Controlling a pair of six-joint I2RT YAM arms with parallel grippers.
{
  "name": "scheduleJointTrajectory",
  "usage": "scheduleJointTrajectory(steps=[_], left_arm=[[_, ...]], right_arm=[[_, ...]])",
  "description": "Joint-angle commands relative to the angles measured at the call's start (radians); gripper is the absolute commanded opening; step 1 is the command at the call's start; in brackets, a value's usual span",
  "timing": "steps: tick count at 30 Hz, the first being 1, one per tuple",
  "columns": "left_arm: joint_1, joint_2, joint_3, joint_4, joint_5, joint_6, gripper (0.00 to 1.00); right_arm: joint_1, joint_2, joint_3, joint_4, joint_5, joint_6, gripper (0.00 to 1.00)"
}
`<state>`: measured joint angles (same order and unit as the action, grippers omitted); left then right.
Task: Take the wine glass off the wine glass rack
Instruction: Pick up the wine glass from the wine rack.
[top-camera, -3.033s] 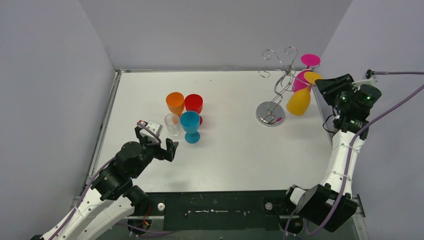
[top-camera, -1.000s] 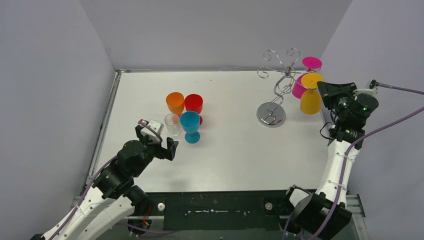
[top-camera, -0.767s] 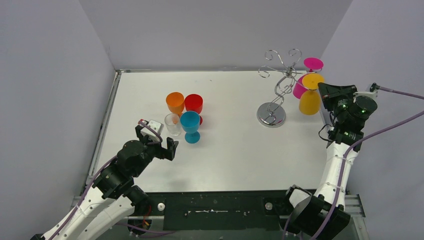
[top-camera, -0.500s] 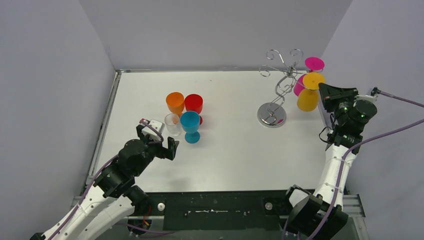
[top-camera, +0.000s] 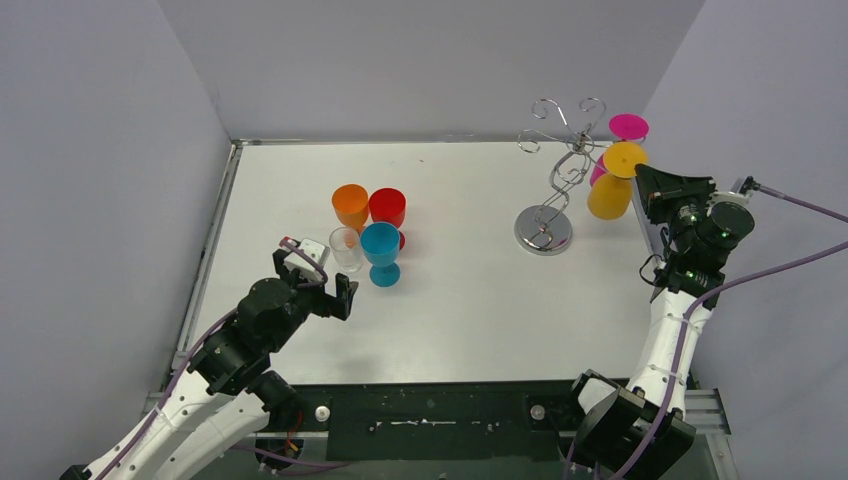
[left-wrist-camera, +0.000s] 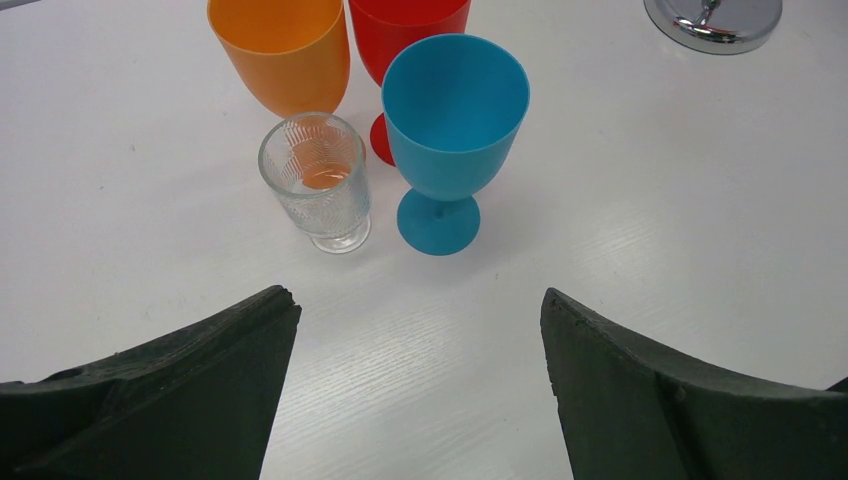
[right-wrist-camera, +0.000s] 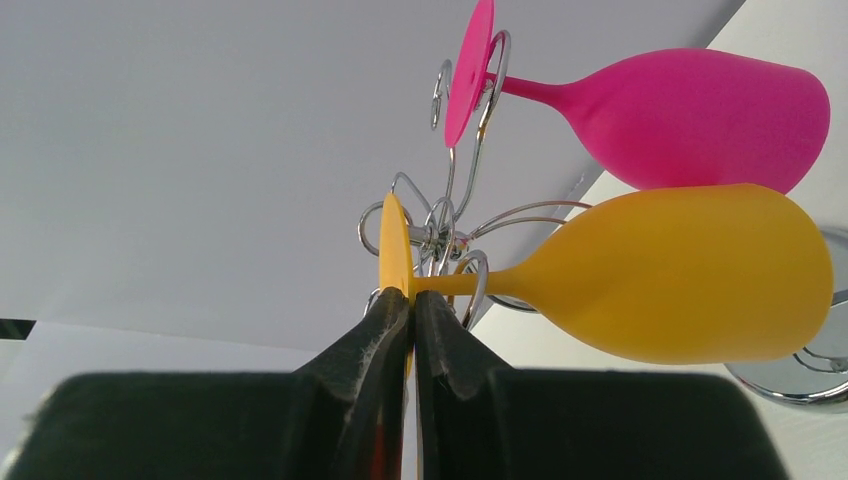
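One table (top-camera: 450, 300): white and matt, with a faint wood grain in your left wrist view; its right edge is partly hidden behind the right arm.
Right arm (top-camera: 670, 340): a white link rising at the right edge with a black wrist on top; its purple cable runs out of frame.
Left arm (top-camera: 250, 330): low at the near left, with its lower links cut off at the bottom of the top view.
Wine glass rack (top-camera: 560, 170): thin silver wire with curled hooks on top and a round shiny disc base (top-camera: 542, 228), at the far right of the table.
Yellow wine glass (right-wrist-camera: 680, 275): smooth and opaque, hanging bowl down just right of the rack's stem, between the rack and the right gripper. A wire curl crosses its stem beside the foot; you cannot tell whether the stem rests in it.
Pink wine glass (right-wrist-camera: 700, 115): same shape, with its foot caught in a hook; it is just beyond the yellow one and partly hidden by it from above.
Right gripper (right-wrist-camera: 412, 298): fingers pinched together on the thin edge of the yellow foot disc.
Left gripper (left-wrist-camera: 417, 300): fingers wide apart and holding nothing, just near of the cups and well apart from the rack.
Cups: blue goblet (left-wrist-camera: 455, 110), red goblet (left-wrist-camera: 405, 30) and orange cup (left-wrist-camera: 285, 50), upright and huddled left of centre; the red foot is mostly hidden.
Clear glass (left-wrist-camera: 315, 180): small and patterned, just left of the blue goblet.
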<state>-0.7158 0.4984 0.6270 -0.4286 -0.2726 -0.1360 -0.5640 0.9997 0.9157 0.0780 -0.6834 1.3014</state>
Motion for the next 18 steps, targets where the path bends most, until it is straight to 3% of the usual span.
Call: scheduleJointTrajectory(steps=[1, 10, 18], left_arm=[[0.008, 0.0, 0.006, 0.055, 0.01, 0.012, 0.89], [0.011, 0.002, 0.005, 0.056, 0.015, 0.013, 0.89], [0.013, -0.007, 0.004, 0.056, 0.014, 0.013, 0.89]], right_arm=[[-0.007, -0.029, 0.015, 0.005, -0.053, 0.002, 0.0], [-0.005, 0.007, 0.083, -0.13, -0.105, -0.103, 0.0], [-0.006, -0.019, 0.1, -0.151, -0.127, -0.091, 0.0]])
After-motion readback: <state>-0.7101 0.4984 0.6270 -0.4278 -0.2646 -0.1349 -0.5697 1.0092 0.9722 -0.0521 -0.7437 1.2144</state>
